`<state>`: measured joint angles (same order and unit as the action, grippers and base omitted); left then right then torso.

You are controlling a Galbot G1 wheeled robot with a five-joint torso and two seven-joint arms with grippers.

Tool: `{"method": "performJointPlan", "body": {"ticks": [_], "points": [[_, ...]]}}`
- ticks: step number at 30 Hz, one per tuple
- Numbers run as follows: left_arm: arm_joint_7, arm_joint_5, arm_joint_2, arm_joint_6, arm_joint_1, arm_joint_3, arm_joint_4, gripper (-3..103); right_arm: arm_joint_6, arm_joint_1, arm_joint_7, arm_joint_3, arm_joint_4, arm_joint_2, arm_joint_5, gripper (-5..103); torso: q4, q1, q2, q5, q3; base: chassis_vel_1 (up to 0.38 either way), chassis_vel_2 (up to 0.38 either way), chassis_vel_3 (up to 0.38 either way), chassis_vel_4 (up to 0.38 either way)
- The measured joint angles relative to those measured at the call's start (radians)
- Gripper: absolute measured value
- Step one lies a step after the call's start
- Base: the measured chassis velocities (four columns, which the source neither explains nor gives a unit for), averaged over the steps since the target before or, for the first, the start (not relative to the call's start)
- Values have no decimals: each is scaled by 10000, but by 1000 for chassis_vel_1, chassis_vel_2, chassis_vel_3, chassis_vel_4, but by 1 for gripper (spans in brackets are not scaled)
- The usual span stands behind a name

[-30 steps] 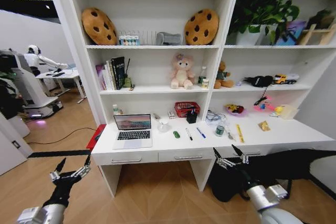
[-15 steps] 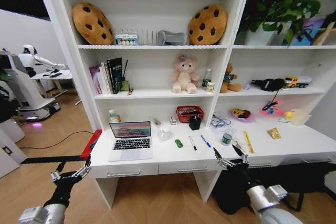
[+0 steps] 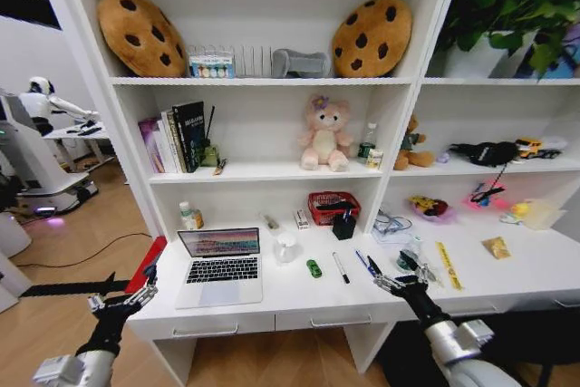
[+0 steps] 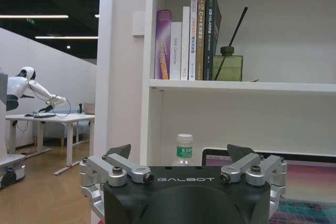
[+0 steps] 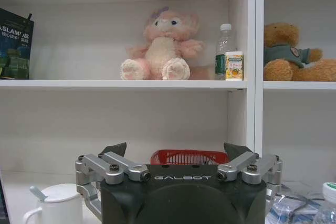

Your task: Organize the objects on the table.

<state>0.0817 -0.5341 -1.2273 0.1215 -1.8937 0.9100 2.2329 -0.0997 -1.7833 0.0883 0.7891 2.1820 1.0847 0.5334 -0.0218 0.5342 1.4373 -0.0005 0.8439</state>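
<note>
At the left end of the desk, slim silver laptop [image 3: 220, 266], lid open

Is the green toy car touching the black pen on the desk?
Apart. The head view shows bare white desk between the green toy car and the black pen.

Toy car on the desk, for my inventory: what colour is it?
Green; the toy car shows best in the head view.
</note>
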Motion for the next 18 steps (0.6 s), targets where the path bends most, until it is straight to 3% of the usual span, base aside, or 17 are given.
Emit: {"method": "performJointPlan", "body": {"ticks": [3, 5, 8, 11, 13, 16, 18], "points": [[0, -35, 5, 8, -30, 46, 9, 100, 0, -46, 38, -1, 60, 0, -34, 100, 4, 0, 0, 12, 1, -182, 203, 163, -181], [0, -71, 8, 11, -37, 62, 10, 100, -2, -60, 48, -3, 106, 6, -49, 100, 0, 0, 0, -4, 0, -189, 178, 208, -174], [0, -76, -6, 11, -18, 54, 6, 100, -2, -53, 48, -23, 123, 15, -98, 100, 2, -1, 0, 14, 0, -181, 180, 165, -177], [4, -73, -32, 11, 18, 27, -17, 100, -5, -47, 32, -30, 141, 33, -155, 100, 0, 0, 0, -5, 0, -167, 160, 173, -147], [18, -63, -52, 12, 50, -2, -28, 100, -6, -31, -100, -41, 142, 62, -247, 100, 5, 1, -1, 14, 2, -166, 185, 164, -160], [39, -61, -54, 6, 67, -22, -32, 100, -10, -1, -297, -66, 137, 91, -280, 100, 0, 2, -1, -5, 1, -170, 165, 151, -157], [58, -61, -55, -11, 70, -29, -29, 100, -10, 12, -358, -69, 126, 89, -295, 100, 0, 5, -3, 7, 2, -146, 136, 100, -130]]}}
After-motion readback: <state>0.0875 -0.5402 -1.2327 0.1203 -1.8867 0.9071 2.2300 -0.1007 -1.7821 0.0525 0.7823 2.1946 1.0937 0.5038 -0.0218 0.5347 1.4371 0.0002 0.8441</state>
